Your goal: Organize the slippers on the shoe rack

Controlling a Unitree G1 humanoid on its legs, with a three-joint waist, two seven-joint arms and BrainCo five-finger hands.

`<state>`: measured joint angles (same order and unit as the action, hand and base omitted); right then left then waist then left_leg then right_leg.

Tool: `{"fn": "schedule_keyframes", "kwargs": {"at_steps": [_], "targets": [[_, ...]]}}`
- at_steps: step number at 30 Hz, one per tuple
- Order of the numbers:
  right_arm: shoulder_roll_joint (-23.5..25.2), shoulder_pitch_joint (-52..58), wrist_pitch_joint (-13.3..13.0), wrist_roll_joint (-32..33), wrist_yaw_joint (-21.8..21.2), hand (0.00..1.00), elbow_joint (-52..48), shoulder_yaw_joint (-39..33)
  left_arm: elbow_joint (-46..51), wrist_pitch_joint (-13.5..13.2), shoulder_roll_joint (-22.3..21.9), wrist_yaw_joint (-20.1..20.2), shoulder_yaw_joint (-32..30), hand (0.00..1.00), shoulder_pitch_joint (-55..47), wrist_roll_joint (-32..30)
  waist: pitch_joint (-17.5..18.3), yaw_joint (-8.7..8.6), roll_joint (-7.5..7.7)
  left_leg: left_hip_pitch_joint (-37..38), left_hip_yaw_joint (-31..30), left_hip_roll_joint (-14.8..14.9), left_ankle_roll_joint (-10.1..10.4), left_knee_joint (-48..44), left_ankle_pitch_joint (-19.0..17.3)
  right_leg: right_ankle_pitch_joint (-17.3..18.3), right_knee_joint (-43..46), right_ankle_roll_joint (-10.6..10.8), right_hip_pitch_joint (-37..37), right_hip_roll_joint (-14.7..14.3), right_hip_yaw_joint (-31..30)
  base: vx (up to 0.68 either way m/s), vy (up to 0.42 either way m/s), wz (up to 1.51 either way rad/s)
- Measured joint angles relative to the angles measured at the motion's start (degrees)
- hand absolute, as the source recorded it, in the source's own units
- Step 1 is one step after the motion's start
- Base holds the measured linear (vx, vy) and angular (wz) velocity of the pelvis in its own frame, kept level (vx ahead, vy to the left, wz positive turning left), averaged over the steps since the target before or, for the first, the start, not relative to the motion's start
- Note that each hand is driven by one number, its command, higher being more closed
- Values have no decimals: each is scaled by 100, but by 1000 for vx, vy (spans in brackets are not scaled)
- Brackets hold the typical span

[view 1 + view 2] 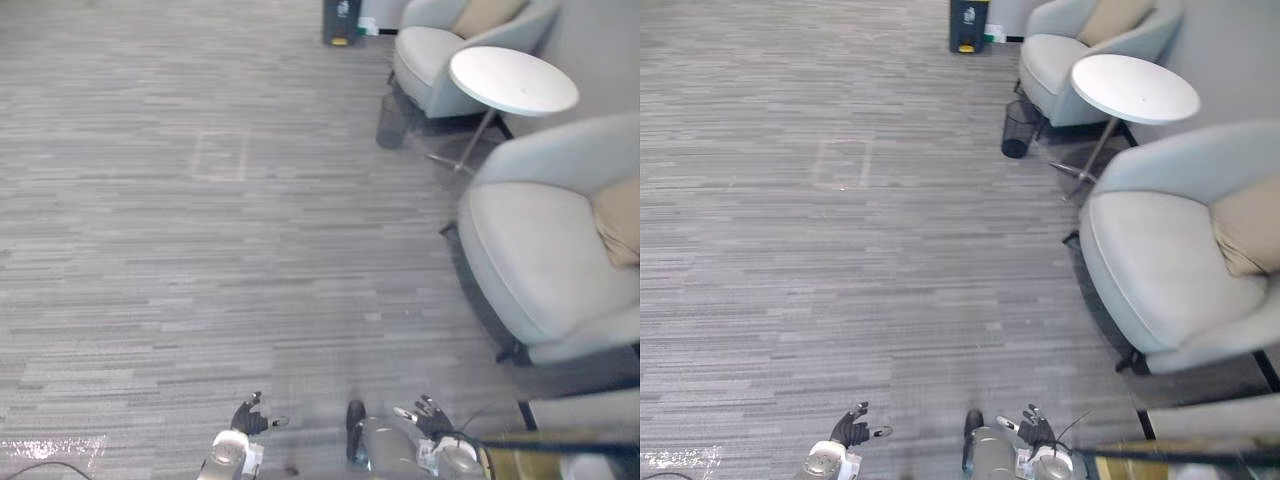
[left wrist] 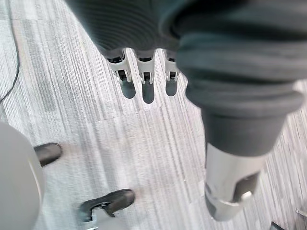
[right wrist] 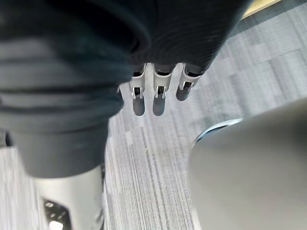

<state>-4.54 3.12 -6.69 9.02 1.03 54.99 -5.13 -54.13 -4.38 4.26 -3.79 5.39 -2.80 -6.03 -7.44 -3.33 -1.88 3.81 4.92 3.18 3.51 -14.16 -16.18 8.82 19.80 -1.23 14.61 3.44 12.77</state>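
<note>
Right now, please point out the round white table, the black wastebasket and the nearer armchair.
round white table (image 1: pixel 1135 88), right eye view, middle of its top.
black wastebasket (image 1: pixel 1017 132), right eye view, its side wall.
nearer armchair (image 1: pixel 1160 265), right eye view, its seat.

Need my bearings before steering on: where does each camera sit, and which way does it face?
Left eye view: on the head, facing down and forward over carpet, an armchair and a round table; left hand and right hand at the lower edge.
Right eye view: beside it, same direction.
Left wrist view: on the left wrist, along its straight fingers down at carpet.
Right wrist view: right wrist, along its straight fingers, likewise.
Shared: both eyes show both hands, armchair and table.
</note>
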Motion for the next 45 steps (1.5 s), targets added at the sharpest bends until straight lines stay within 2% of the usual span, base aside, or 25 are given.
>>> {"fn": "schedule_keyframes", "kwargs": {"at_steps": [2,3,6,10,11,12,13,14,16,17,18,20,21,23,27,29,30,31,34,35,36,38,40,43,45], "targets": [[-2,9,9,5,8,0,81,-41,-2,6,-99,6,-83,0,-44,7,-46,29,-1,-688,271,298,362,-1857,25,102,-279,-92,-520,-21,225,416,-203,46],[-7,32,21,3,14,0,94,-39,27,6,-140,11,-136,0,-72,15,-79,39,30,-905,615,565,347,-2674,3,136,-482,-146,-924,-40,306,390,-164,32],[-7,3,22,3,22,0,77,-37,74,-29,-168,-8,-245,0,-49,65,-118,128,121,-1302,1321,954,134,-3279,-103,165,-968,-121,-1624,37,387,313,-69,15],[7,-70,35,1,96,0,77,-38,71,-27,-177,-106,-387,0,52,64,-139,194,107,-2000,1682,815,2,-2074,-35,289,-1373,130,-2099,279,658,241,82,30],[3,-37,44,1,127,0,92,-40,84,-30,-176,-106,-386,0,53,63,-140,202,108,-2042,1784,681,-40,-1448,204,340,-1436,250,-2235,356,774,381,231,60],[-26,-19,47,-9,140,0,96,-40,87,-27,-182,-105,-376,0,30,62,-113,213,35,-2086,1792,515,-172,-547,900,443,-1482,436,-2382,356,882,275,174,43],[-30,-31,49,-12,146,0,117,-38,98,-29,-158,-104,-377,0,27,63,-120,255,53,-2076,1760,461,-344,-522,1090,474,-1487,505,-2396,362,877,397,210,44],[56,-81,56,-17,165,0,217,13,118,-23,-71,-135,-392,0,71,60,-55,278,234,-1969,1794,175,-399,-278,1055,396,-1502,575,-2449,559,859,410,202,38],[130,-133,51,-41,160,0,218,76,35,-14,-26,-134,-426,0,81,60,-31,281,335,-1957,1718,4,-499,-263,904,297,-1097,579,-2282,731,779,461,259,44],[145,-117,58,-127,155,0,224,64,-8,2,-22,-133,-466,0,81,57,-37,274,332,-1836,1606,-80,-556,-323,726,294,-230,587,-2050,895,635,455,279,46],[181,-59,64,-219,151,0,225,5,-70,11,-39,-134,-453,0,85,55,-66,243,359,-1508,1500,-195,-567,-272,538,22,1059,954,-1682,1131,352,457,273,45],[187,-80,65,-226,126,0,204,-41,-209,66,40,-150,-426,0,78,44,-134,180,369,-922,1318,-325,-594,-133,325,-206,3074,1142,-1028,1245,-288,447,205,49],[183,-71,63,-224,125,0,204,-34,-284,101,65,-162,-424,0,40,44,-135,110,381,-513,1197,-389,-608,78,302,67,3769,946,-716,1202,-367,556,154,58],[156,-80,31,-223,125,0,194,-30,-289,102,63,-192,-425,0,-15,47,-141,54,349,-4,1064,-363,-601,455,307,474,3675,626,-320,999,-274,507,78,50],[113,-110,-26,-214,126,0,44,-36,-287,100,24,-220,-428,0,30,51,-205,-16,233,280,798,-134,-601,675,307,666,1713,448,343,458,-162,400,-74,49],[67,-144,-55,-196,130,0,0,-38,-287,95,-21,-217,-424,0,100,51,-264,-78,170,486,613,-8,-532,849,278,-125,-241,442,428,203,-303,460,-193,71],[70,-104,-49,-185,129,0,8,-37,-287,90,-42,-217,-430,0,65,49,-238,-86,241,712,519,-33,-258,920,133,-685,-968,479,386,189,-554,597,-319,69],[27,-98,-54,-157,123,0,3,-48,-344,89,-84,-217,-473,0,-11,44,-229,-95,246,999,400,13,-36,919,-58,-1206,-517,308,425,131,-765,593,-322,47],[-11,-143,-46,-191,117,0,15,-166,-372,78,-291,-219,-682,0,-16,7,-156,-86,-25,639,304,346,50,-361,-76,-276,279,196,432,43,-539,527,-260,28],[-4,-141,-46,-176,123,0,12,-194,-355,80,-328,-216,-748,0,-17,-7,-175,-86,-57,443,272,448,158,-902,-29,-190,274,162,314,6,-501,530,-255,32],[-2,-131,-15,-176,121,0,-13,-187,-279,81,-370,-209,-897,0,-24,-12,-223,-82,-71,-15,235,719,509,-2101,245,-21,219,66,-4,-82,-392,297,-139,23],[-8,-92,47,-177,129,0,-8,-149,-154,81,-387,-198,-978,0,-52,-12,-254,-60,-79,-397,290,1025,593,-3289,328,164,102,-59,-420,-193,-344,466,-150,10],[24,-33,73,-160,138,0,85,-146,29,52,-384,-200,-1076,0,-61,12,-310,33,-7,-963,956,1395,292,-4311,161,371,-381,-152,-1326,-244,-377,580,-96,-7],[21,-57,83,-157,140,0,154,-146,69,-5,-369,-196,-1097,0,-18,72,-322,63,25,-1510,1283,1225,147,-3551,-26,342,-780,-70,-1787,-93,-437,374,43,-19],[34,-93,98,-154,140,0,227,-174,78,-23,-314,-179,-978,0,64,111,-368,125,115,-1832,1102,592,134,-1579,158,371,-1052,-1,-2111,209,-583,506,205,-35]]}}
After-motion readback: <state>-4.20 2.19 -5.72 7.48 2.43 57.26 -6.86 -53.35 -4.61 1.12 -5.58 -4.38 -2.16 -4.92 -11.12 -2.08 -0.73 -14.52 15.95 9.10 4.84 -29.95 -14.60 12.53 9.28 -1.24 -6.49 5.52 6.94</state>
